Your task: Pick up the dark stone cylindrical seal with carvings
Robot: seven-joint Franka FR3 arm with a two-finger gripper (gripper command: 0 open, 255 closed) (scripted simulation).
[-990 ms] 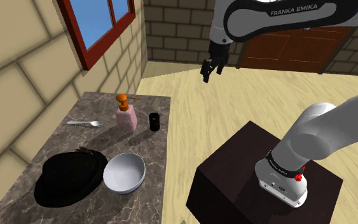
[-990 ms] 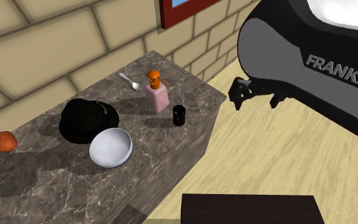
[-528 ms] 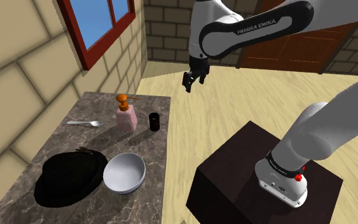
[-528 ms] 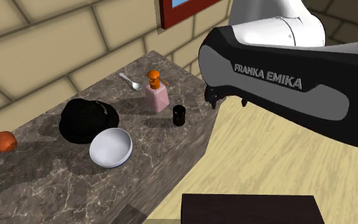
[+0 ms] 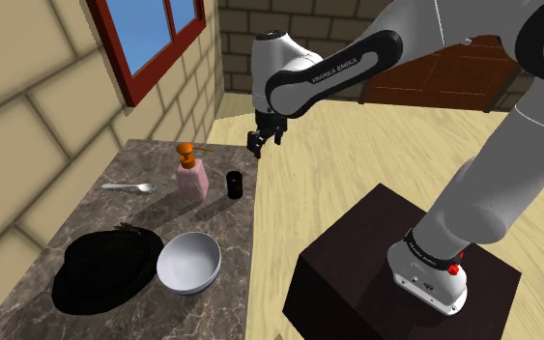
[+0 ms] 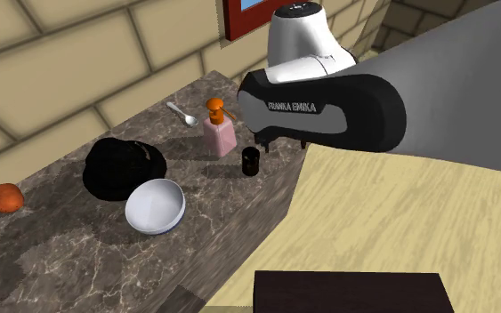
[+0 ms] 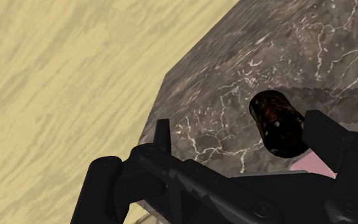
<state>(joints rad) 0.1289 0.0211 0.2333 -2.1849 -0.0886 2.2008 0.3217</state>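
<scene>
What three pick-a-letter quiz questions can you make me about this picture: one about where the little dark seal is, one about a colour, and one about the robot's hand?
1. Where is the dark seal?
A. Standing next to the pink bottle
B. Lying on top of it
C. Far away from it

2. What colour is the bottle's pump?
A. Green
B. Orange
C. Blue

3. What is the gripper doing?
A. Squeezing the seal
B. Squeezing the bottle
C. Open, holding nothing

Answers:
1 A, the seal stands upright just beside the bottle.
2 B, the pump on top is orange.
3 C, the wrist view shows the fingers standing apart and clasping nothing.
</scene>
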